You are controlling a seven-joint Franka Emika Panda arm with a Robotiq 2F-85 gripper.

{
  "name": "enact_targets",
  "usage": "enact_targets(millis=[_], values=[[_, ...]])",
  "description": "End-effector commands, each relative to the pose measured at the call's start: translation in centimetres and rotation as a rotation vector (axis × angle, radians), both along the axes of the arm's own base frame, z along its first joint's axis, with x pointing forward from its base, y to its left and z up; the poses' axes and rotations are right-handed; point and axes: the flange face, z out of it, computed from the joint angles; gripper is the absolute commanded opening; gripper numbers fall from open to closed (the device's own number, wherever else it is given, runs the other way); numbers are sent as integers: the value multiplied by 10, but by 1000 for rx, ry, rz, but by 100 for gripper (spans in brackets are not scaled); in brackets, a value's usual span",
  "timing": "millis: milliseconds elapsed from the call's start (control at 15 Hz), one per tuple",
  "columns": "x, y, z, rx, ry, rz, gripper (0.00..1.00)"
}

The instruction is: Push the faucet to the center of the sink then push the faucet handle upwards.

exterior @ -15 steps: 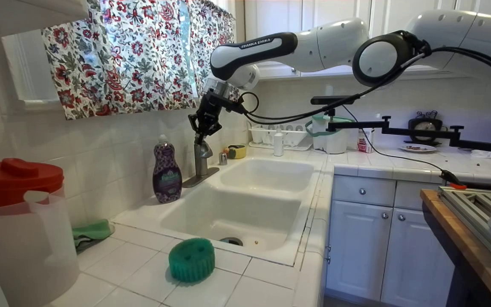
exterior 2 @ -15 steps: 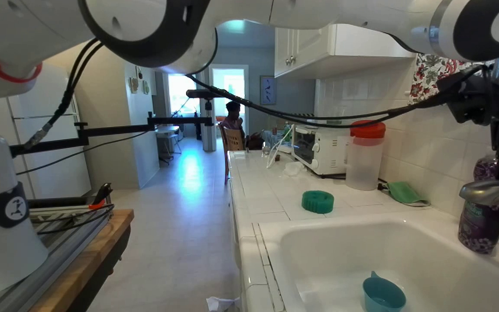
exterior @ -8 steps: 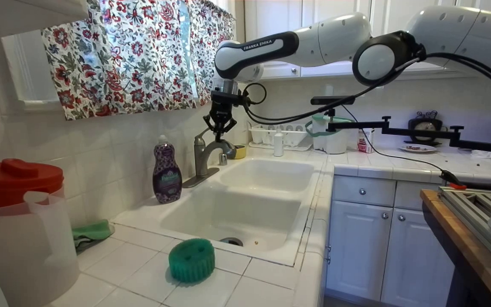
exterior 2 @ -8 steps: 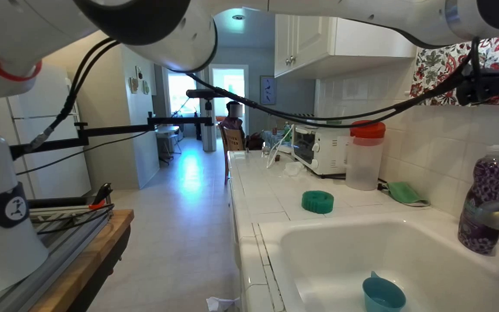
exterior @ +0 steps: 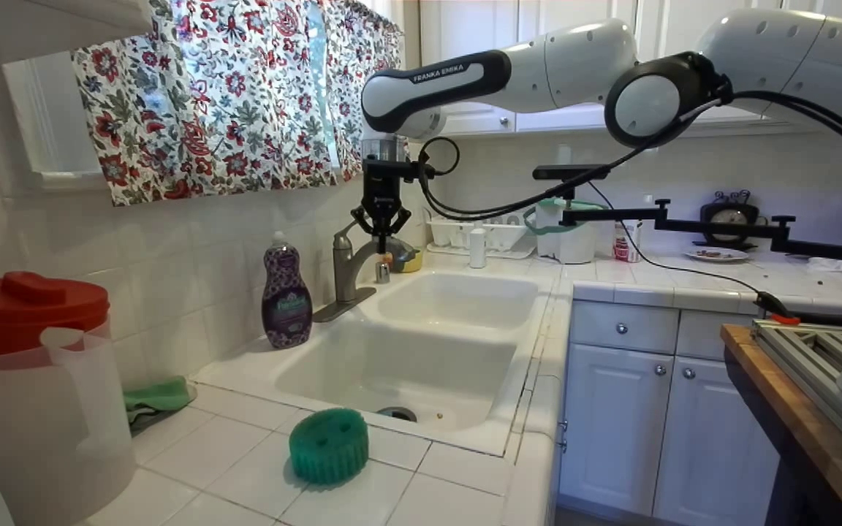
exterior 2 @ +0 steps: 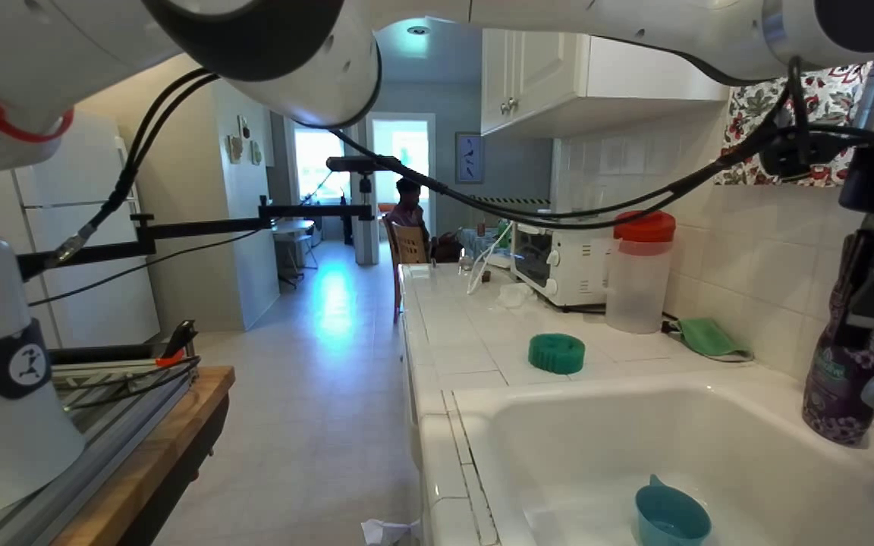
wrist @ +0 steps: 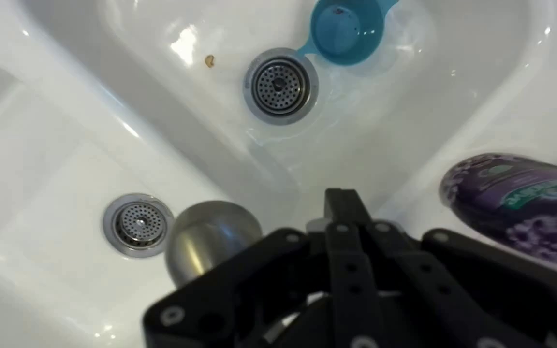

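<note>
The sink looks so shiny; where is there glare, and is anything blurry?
Wrist view: a glare patch in the sink near a drain, a golden gleam on the faucet, and the gripper slightly soft up close. In an exterior view: light glows through the floral curtain. In an exterior view: bluish-white glare on the floor.

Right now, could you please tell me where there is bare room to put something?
Bare tile runs between the green ribbed object and the counter's front edge, and between that object and the red-lidded pitcher. The sink's back rim is crowded: soap bottle, faucet and the end effector close by.
</note>
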Motion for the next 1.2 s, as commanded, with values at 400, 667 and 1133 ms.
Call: enact_targets(millis=[400, 667, 1133], values=[[20, 15, 83, -236, -238, -26, 0], [29, 5, 89, -339, -355, -107, 0], [28, -25, 72, -366, -394, -350, 0]])
